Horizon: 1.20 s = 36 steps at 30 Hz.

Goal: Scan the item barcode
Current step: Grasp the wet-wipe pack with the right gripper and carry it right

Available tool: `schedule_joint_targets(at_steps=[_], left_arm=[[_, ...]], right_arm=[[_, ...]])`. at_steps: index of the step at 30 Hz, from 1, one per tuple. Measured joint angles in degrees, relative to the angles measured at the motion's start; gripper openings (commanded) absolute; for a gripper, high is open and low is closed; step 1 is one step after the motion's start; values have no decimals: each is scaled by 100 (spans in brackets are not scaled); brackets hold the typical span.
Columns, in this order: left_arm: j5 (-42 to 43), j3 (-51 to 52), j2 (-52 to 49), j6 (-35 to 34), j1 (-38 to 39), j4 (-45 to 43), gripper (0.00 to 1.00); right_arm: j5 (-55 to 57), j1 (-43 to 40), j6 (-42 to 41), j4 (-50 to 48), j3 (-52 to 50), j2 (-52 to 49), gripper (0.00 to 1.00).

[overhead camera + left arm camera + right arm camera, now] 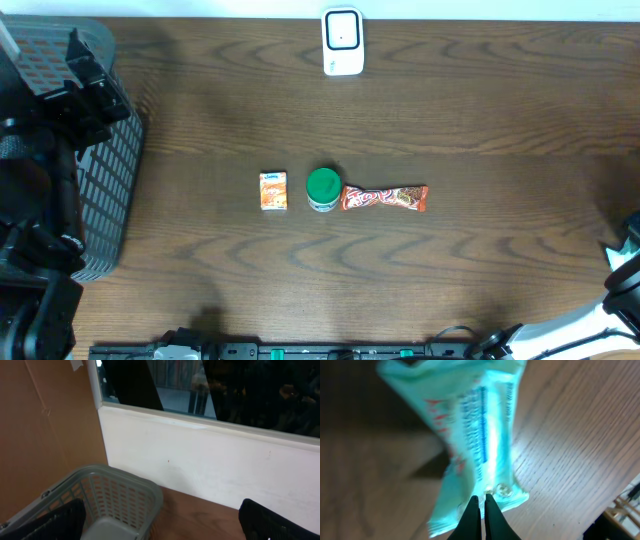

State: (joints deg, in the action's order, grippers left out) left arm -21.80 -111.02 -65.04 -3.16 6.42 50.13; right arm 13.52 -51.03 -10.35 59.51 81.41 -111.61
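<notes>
In the right wrist view a pale teal plastic packet (470,430) with blue and red print stretches away from my right gripper (481,496). The two dark fingers are shut together on its near sealed edge, above the wooden table. No barcode shows on the visible side. Only a bit of this packet is in the overhead view, where a bit of the right arm (625,265) shows at the right edge. The white scanner (341,41) stands at the far middle of the table. My left gripper (162,527) is open wide with nothing between its fingers, over the grey basket (115,497).
In a row at the table's centre are a small orange box (273,190), a green-lidded tub (323,189) and a red wrapped bar (384,198). The grey mesh basket (105,170) stands at the left edge under the left arm. A white wall lies beyond the table.
</notes>
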Motion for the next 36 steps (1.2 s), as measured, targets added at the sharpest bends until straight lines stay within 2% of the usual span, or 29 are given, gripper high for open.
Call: schedule_joint_targets(at_steps=[13, 22, 25, 29, 34, 36], left_arm=[[0, 0, 0, 0, 0, 0, 98], [0, 0, -13, 0, 0, -13, 97], [0, 0, -48, 0, 0, -26, 98], [0, 0, -133, 0, 0, -28, 98], [2, 0, -210, 0, 0, -26, 98], [0, 0, -212, 0, 0, -28, 98]], right_arm=[[90, -142, -120, -1049, -313, 0, 1], [166, -173, -120, -2164, -1113, 120, 1], [26, -184, -120, -2135, -1134, 155, 1], [-597, -162, -122, -1537, -890, 162, 1], [-1777, 24, -168, -505, 90, 149, 18], [-2317, 177, -175, -229, 584, 153, 30]])
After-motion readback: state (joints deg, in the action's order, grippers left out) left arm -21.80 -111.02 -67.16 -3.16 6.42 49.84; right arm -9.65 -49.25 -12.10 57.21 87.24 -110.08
